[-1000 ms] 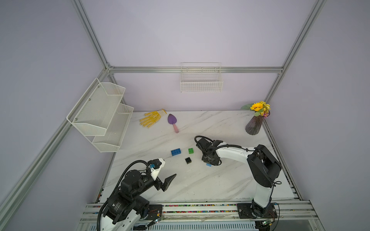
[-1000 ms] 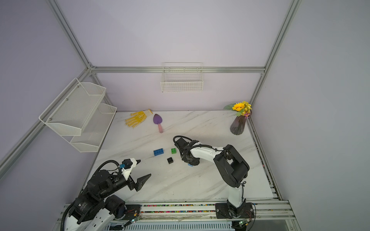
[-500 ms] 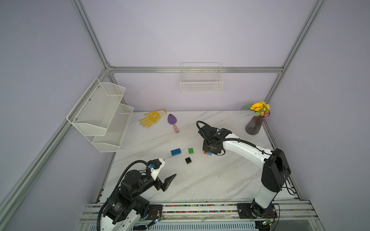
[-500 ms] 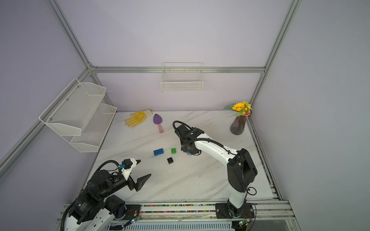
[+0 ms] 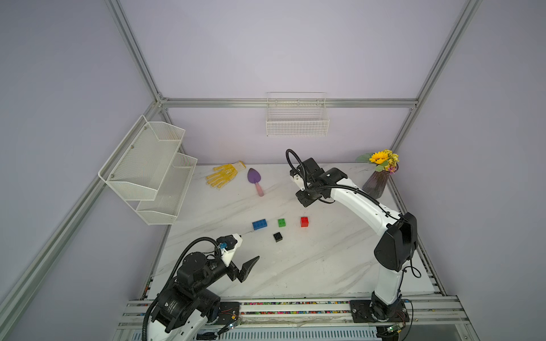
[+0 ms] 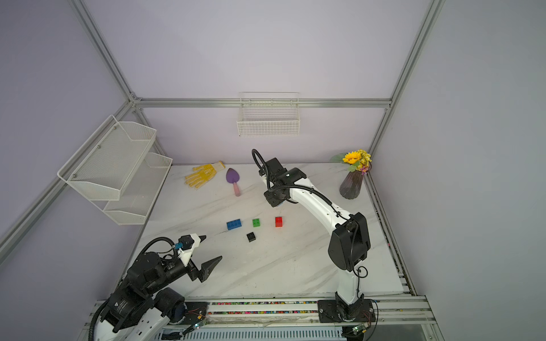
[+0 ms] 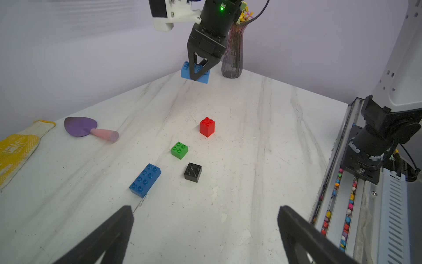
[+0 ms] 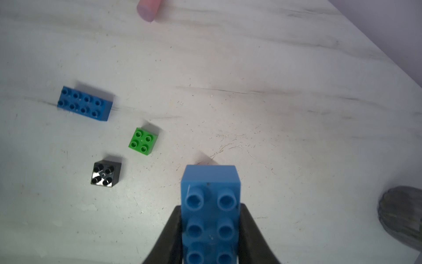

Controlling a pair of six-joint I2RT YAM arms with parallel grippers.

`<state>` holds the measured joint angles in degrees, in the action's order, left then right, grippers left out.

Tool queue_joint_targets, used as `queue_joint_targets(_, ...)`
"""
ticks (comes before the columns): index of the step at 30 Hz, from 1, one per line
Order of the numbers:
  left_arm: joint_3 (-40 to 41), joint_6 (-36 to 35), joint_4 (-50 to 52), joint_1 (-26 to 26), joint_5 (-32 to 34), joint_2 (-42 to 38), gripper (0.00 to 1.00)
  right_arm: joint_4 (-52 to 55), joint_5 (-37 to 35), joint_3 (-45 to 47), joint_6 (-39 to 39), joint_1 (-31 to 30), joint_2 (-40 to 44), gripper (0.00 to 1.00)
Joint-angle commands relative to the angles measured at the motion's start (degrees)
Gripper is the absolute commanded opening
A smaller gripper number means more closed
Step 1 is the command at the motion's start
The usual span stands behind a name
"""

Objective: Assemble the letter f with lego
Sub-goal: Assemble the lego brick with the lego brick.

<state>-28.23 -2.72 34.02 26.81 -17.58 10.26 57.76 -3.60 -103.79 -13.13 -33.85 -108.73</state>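
Altogether two blue bricks, one red, one green, one black

Five bricks: two blue, namely the blue brick near frame centre in a top view and the other blue brick seen in the left wrist view; one red brick, one green brick and one black brick. One glove and one trowel above centre. One vase at right. One basket, one shelf. Two arms: left arm, right arm.
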Motion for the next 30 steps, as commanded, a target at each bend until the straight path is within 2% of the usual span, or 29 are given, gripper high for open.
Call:
queue_joint_targets(1, -0.04, -2.03, -0.8, 0.0, -0.37, 0.29, 1.0, -2.59, 8.34, 2.1, -24.92, 1.48, -0.06, 0.0)
queue_joint_targets(4, 0.02, -2.02, -0.8, 0.0, -0.38, 0.2, 1.0, -5.73, 10.67, 6.68, -36.83, 2.4, 0.81, 0.0)
queue_joint_targets(9, -0.06, -1.97, -0.8, 0.0, -0.38, 0.37, 1.0, -5.98, 12.03, 4.11, -40.28, 5.54, -4.72, 0.0)
queue_joint_targets(11, -0.07, -1.94, -0.8, 0.0, -0.32, 0.46, 1.0, -8.93, 13.26, 7.38, -44.33, 5.63, -4.36, 0.0)
queue_joint_targets(15, 0.0, -1.94, -0.89, 0.0, -0.61, 0.88, 1.0, -10.21, 20.33, 11.49, -51.64, 6.49, -3.61, 0.0)
queue_joint_targets(22, -0.02, -1.87, -1.19, 0.0, -1.39, 1.8, 1.0, -7.3, 22.52, 9.44, -54.94, 6.51, -5.81, 0.0)
queue_joint_targets(30, -0.03, -1.67, -1.33, 0.0, -0.88, 2.0, 1.0, -2.46, 21.82, 6.96, -57.17, 6.73, -8.26, 0.0)
